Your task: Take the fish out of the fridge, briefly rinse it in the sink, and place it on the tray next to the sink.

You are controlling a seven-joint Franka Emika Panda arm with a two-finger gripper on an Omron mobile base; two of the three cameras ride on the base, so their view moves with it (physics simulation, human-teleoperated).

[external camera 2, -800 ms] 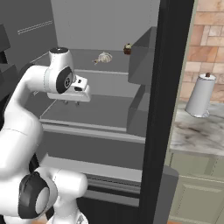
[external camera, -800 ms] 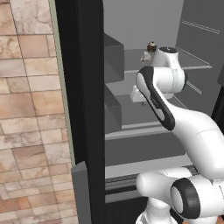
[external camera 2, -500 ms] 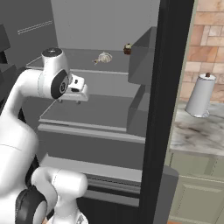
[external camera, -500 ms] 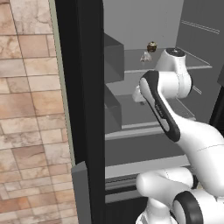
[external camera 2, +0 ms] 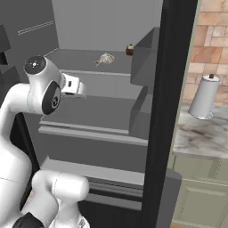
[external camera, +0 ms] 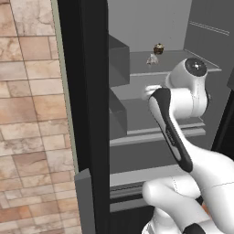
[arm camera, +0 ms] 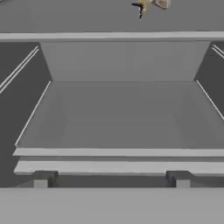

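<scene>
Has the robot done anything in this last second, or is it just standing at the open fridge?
The arm has drawn back a little and tilted its gripper up to point into the fridge, at the level of the lower shelf. It has taken hold of nothing. The fish and the small brown item lie as before on the upper shelf of the fridge.

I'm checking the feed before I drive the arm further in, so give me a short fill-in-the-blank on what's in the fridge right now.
1. The fish lies on the ____ shelf of the fridge.
2. The small dark brown item beside the fish sits on the ____ shelf as the fish.
3. In the hand view the gripper has its fingertips spread wide, so it is ____.
4. On the counter outside the fridge stands a white ____ roll.

Missing words: upper; same; open; paper towel
</scene>
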